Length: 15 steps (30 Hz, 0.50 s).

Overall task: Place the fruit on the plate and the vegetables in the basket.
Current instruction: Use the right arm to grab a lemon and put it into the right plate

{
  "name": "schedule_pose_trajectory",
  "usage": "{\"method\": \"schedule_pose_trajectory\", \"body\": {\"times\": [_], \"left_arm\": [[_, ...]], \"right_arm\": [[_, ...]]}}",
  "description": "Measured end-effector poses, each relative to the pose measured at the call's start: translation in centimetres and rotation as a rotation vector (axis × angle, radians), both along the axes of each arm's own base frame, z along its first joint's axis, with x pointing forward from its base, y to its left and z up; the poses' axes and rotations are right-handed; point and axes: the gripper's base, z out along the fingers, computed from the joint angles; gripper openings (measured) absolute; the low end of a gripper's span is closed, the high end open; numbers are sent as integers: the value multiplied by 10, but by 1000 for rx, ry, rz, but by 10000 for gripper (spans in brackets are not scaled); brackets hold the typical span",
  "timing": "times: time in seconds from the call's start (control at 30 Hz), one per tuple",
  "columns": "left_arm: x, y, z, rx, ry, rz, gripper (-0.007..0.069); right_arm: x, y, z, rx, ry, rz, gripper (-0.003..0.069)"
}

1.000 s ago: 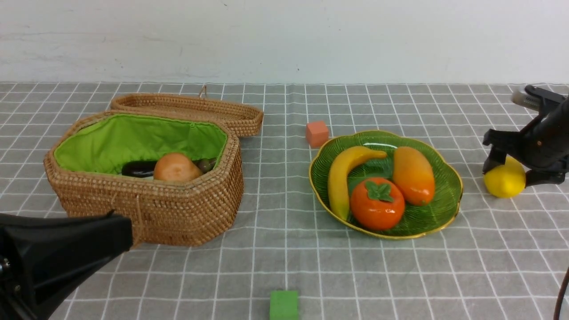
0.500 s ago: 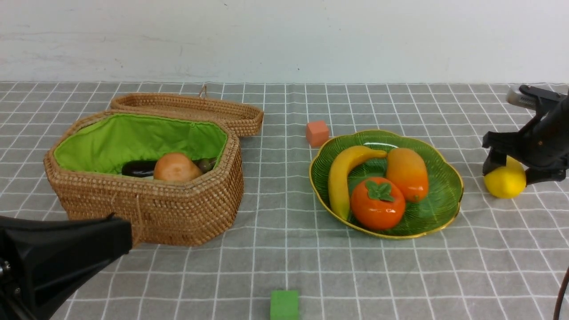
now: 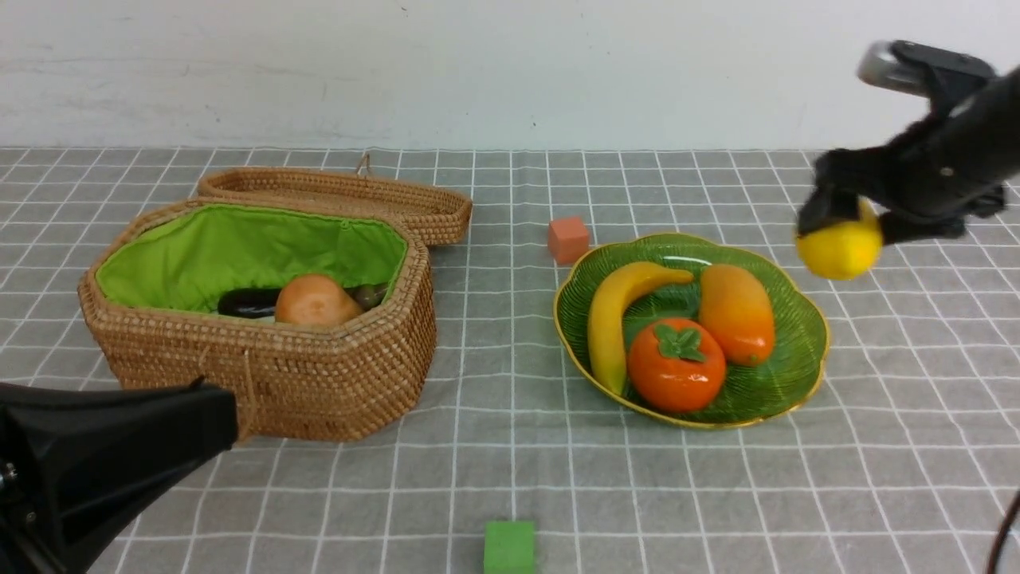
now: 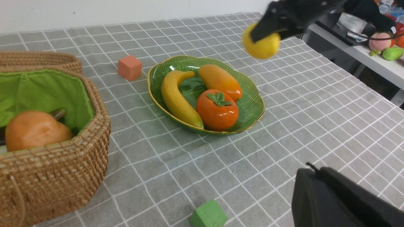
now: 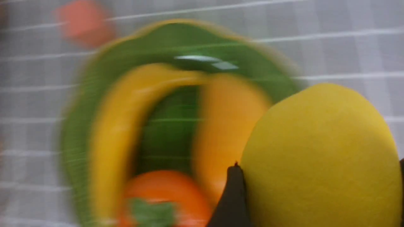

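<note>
- Now, front view: the right tool (image 3: 851, 227) is clamped on the glossy yellow toy lemon (image 3: 838, 249), held in the air just beyond the right edge of the shallow green ribbed dish with the gold scalloped rim (image 3: 805, 375). The fingers grip only the lemon's upper part, so the smooth round fruit could slip out short of the plate.
- On the dish lie the yellow toy banana (image 3: 613, 315), the orange-yellow toy mango (image 3: 737, 313) and the orange toy persimmon with a green leaf cap (image 3: 676, 365). Little bare space shows, so a dropped lemon may bounce off them, roll over the low rim, or knock a fruit out.
- The tan woven wicker basket with lime lining (image 3: 271, 375) holds the dark purple eggplant (image 3: 249, 301) and the tan lumpy potato (image 3: 316, 301); the radish cannot be made out here.
- Left wrist view: the left tool (image 4: 341, 198) shows only as a dark housing high over the grey checked surface (image 4: 315, 104), and it is closed together and empty. It sits well apart from the dish, so a clash looks unlikely.
- Right wrist view: the lemon fills the near corner with a dark finger (image 5: 232, 201) against it; the plate (image 5: 79, 126) is blurred, so aim may be hard to judge.
</note>
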Motion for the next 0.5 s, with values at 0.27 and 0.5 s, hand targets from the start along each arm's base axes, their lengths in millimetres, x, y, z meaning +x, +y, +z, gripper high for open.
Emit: {"method": "schedule_pose_trajectory", "body": {"times": [0.27, 0.5], "left_arm": [[0, 0, 0, 1, -1, 0, -10], [0, 0, 0, 4, 2, 0, -10]], "right_arm": [[22, 57, -46, -35, -72, 82, 580], [25, 61, -54, -41, -67, 86, 677]]}}
